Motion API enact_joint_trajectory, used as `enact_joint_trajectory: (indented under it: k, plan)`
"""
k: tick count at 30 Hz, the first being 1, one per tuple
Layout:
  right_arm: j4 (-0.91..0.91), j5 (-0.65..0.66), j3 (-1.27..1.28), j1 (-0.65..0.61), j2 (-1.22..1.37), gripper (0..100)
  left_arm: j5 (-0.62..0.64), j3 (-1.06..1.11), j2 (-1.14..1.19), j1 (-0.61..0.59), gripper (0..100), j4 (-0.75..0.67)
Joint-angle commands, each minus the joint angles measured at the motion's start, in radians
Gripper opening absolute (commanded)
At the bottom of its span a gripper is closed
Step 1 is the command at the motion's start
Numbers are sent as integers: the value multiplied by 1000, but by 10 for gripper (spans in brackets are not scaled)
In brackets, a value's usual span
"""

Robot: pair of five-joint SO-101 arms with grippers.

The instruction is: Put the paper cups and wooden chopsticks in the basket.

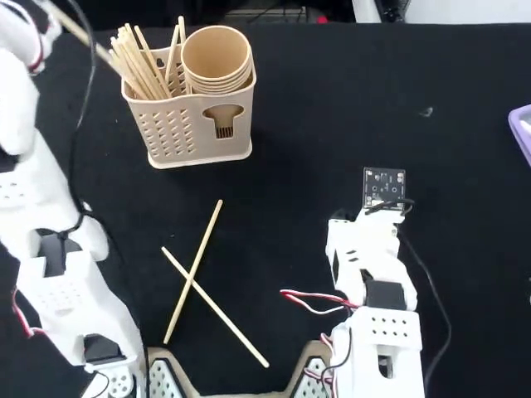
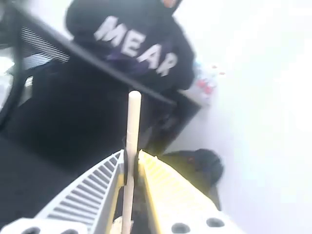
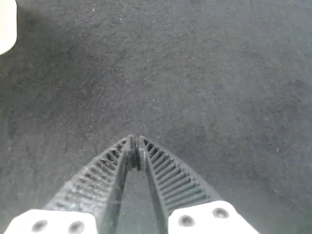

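A beige basket stands at the back left, holding stacked paper cups and several wooden chopsticks. Two more chopsticks lie crossed on the black cloth in front of it. My left gripper is shut on a single chopstick, raised at the far left, above and left of the basket. In the high view that chopstick slants toward the basket's left corner. My right gripper is shut with nothing in it, low over bare cloth, its arm folded at the front right.
A purple object pokes in at the right edge. A pale object shows at a corner of the right wrist view. The left arm's white body fills the left side. Black cloth stretches between basket and right arm.
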Motion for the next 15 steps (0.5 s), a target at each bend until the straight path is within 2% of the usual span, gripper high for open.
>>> enact_joint_trajectory:
  k: [1,7,15]
  plan:
    - [-26,3,-28,-11,-19,11,-52,1,-8,76,30,-83]
    - [-26,3,-28,-11,-19,11,-213,44,97,188,30,-37]
    - [-26,3,-28,-11,-19,11,-331,-41,235,174,30,-34]
